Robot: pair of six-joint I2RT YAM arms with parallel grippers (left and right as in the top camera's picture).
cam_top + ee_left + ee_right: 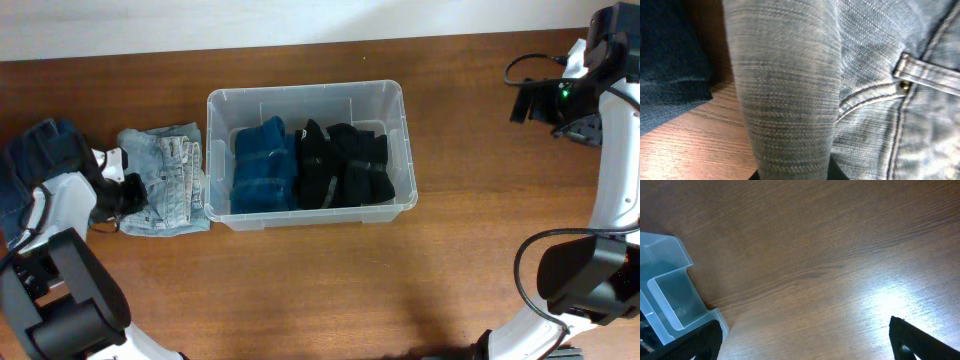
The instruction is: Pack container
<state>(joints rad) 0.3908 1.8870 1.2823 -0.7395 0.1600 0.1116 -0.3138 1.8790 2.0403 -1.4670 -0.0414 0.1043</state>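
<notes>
The clear plastic container [306, 89] stands mid-table with a folded blue garment [263, 166] and folded black garments [345, 165] inside. Just left of it lie folded light denim jeans [165, 178]. My left gripper [127, 192] sits on their left edge. In the left wrist view a thick fold of that light denim [790, 90] runs up between the jaws, and my left gripper [792, 175] is shut on it. My right gripper [526, 101] hangs open at the far right, above bare wood, with nothing between its fingers [920, 342]. A corner of the container [670, 282] shows at that view's left.
A pile of dark blue denim [38, 152] lies at the far left edge, also seen as dark denim [670, 65] beside the held fold. Wooden tabletop [330, 290] stretches in front of the container and to its right.
</notes>
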